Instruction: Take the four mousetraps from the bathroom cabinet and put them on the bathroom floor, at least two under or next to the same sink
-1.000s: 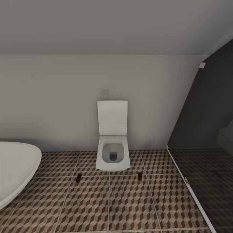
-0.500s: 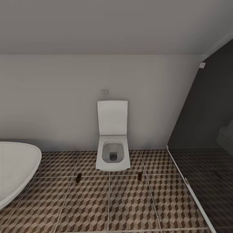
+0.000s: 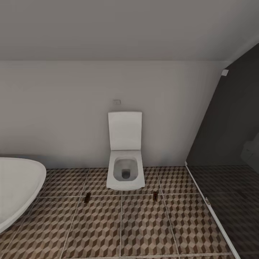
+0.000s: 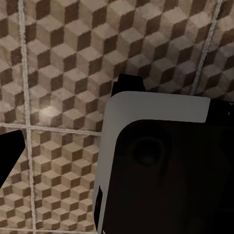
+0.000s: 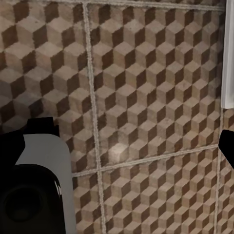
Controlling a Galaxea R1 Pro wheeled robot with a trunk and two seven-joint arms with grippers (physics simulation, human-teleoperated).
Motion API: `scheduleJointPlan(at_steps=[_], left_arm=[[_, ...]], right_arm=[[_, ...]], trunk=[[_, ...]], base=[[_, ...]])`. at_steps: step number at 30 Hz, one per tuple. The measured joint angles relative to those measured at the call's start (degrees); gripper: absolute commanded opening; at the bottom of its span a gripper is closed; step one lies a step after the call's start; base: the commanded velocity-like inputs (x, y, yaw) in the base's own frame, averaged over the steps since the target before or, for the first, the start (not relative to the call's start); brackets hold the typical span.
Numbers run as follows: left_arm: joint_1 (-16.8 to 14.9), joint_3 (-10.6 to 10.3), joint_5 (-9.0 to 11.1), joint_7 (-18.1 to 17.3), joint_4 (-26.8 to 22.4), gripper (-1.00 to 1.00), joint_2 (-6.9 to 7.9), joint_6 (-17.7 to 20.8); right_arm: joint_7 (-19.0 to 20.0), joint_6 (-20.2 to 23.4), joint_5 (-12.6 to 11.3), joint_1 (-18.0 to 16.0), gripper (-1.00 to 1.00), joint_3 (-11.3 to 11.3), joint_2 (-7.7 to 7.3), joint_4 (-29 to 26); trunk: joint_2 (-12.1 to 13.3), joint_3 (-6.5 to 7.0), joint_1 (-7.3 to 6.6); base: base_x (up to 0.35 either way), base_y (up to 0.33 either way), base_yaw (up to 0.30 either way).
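Note:
Two mousetraps lie on the bathroom floor (image 3: pixel 140 226) in the head view. One small dark brown mousetrap (image 3: pixel 87 197) is left of the toilet's front, the other mousetrap (image 3: pixel 155 195) right of it. In the wrist views both grippers hang over bare patterned tiles. My left gripper (image 4: pixel 117 146) and my right gripper (image 5: pixel 121 144) each have their dark fingers far apart at the picture's edges, open, with nothing between them. The cabinet and the sink are out of view.
A white square toilet (image 3: pixel 125 158) stands against the white wall straight ahead. A white rounded bathtub (image 3: pixel 16 189) juts in at the left. A dark glass shower screen (image 3: pixel 223 144) and its floor rail (image 3: pixel 212 212) close off the right.

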Motion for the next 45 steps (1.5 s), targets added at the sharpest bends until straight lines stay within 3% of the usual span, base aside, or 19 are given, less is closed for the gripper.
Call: scheduleJointPlan(at_steps=[45], left_arm=[[0.0,0.0,0.0,0.0,0.0,1.0,0.0,0.0]], right_arm=[[0.0,0.0,0.0,0.0,1.0,0.0,0.01,0.0]], trunk=[[0.0,0.0,0.0]], base=[[0.0,0.0,0.0]])
